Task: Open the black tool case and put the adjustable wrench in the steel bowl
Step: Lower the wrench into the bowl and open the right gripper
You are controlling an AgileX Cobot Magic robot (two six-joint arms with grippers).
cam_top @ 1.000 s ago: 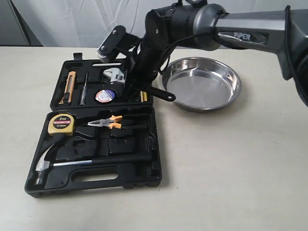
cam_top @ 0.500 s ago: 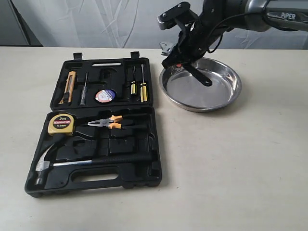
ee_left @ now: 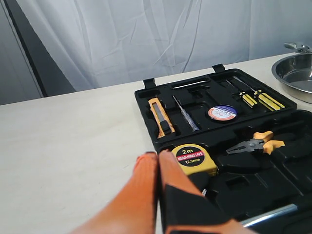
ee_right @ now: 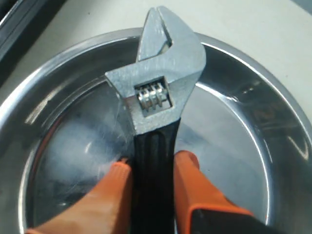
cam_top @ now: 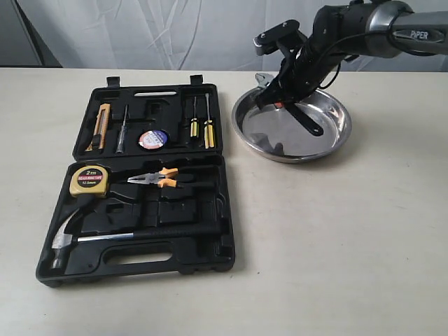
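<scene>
The black tool case (cam_top: pixel 225 210) lies open on the table's left side, its lid half at the back. To its right stands the steel bowl (cam_top: pixel 332 136), also seen in the left wrist view (ee_left: pixel 297 73). My right gripper (cam_top: pixel 288 94) hangs over the bowl, shut on the adjustable wrench (cam_top: pixel 309 120). In the right wrist view the orange fingers (ee_right: pixel 187 168) clamp the black handle and the silver head (ee_right: pixel 161 92) points out over the bowl's rim. My left gripper (ee_left: pixel 156 157) is shut on nothing, near the case's left edge (ee_left: pixel 146 122); the exterior view does not show it.
The case holds a yellow tape measure (cam_top: pixel 89 180), orange-handled pliers (cam_top: pixel 159 178), a claw hammer (cam_top: pixel 126 234), screwdrivers (cam_top: pixel 199 122), a utility knife (cam_top: pixel 99 128) and a tape roll (cam_top: pixel 152 139). A white curtain hangs behind the table.
My right gripper lifted the wrench out of the case's back half and carried it right, then down, so it now hangs over the bowl. The wrench's recess is bare.
</scene>
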